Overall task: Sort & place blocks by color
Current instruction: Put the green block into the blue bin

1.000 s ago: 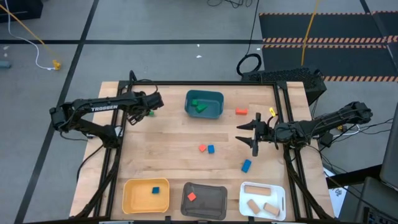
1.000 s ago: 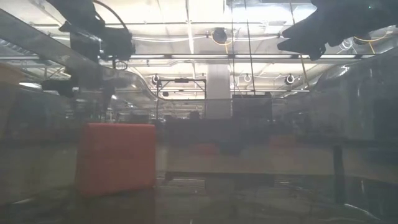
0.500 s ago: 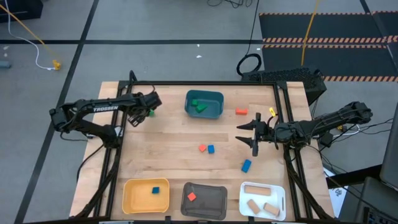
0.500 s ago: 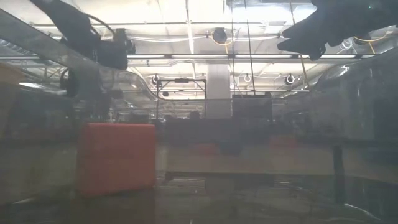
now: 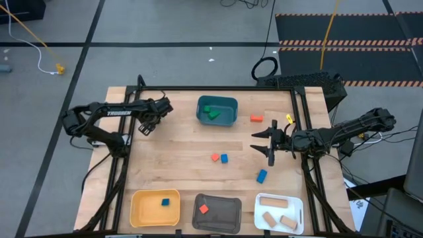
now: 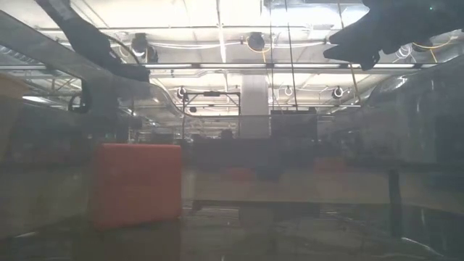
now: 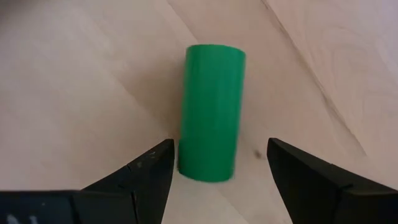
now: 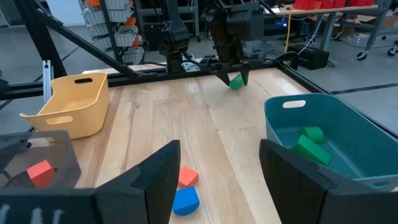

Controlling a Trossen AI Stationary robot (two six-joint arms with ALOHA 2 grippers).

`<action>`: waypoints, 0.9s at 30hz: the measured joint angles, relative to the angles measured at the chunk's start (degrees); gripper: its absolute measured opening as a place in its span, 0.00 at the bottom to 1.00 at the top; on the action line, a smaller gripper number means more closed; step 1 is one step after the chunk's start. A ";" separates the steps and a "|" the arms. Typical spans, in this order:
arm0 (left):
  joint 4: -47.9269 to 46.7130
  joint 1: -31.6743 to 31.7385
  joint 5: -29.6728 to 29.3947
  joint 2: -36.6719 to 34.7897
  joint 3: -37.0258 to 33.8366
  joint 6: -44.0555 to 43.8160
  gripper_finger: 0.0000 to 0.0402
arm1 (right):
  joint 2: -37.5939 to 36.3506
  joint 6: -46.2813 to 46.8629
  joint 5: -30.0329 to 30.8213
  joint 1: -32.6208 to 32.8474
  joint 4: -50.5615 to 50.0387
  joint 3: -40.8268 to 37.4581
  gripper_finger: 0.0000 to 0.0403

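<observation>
- Your target is a small green wooden cylinder (image 7: 211, 112), smooth and evenly coloured, lying on its side on the pale wooden table (image 5: 192, 142) at the far left; the right wrist view shows it too (image 8: 236, 81).
- Your left gripper (image 5: 147, 125) hangs just above it with its dark fingers (image 7: 140, 174) spread wide, one on each side of the cylinder's near end, not touching it.
- Against a second ago, your left arm has pulled its elbow in toward the table and the gripper has turned; the cylinder, which showed beside the gripper in the high view then, now sits hidden under it.
- Your right gripper (image 5: 269, 143) waits at the right side of the table, fingers spread wide and holding nothing, unmoved from a second ago.
- The teal rectangular tray (image 5: 230, 116) at the far middle holds two green blocks (image 5: 211, 112).
- Loose on the table: a red block (image 5: 256, 119) right of the teal tray, a red and blue pair (image 5: 219, 158) at centre, and a blue block (image 5: 262, 176) nearer you on the right.
- Along the near edge, the yellow tray (image 5: 140, 206) holds one blue block, the grey tray (image 5: 225, 213) one red block, the white tray (image 5: 291, 201) tan pieces.
</observation>
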 joint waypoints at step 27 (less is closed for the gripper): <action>-1.83 0.45 -6.83 3.11 -0.17 -0.38 0.50 | 0.00 0.02 0.00 0.01 0.02 0.00 0.53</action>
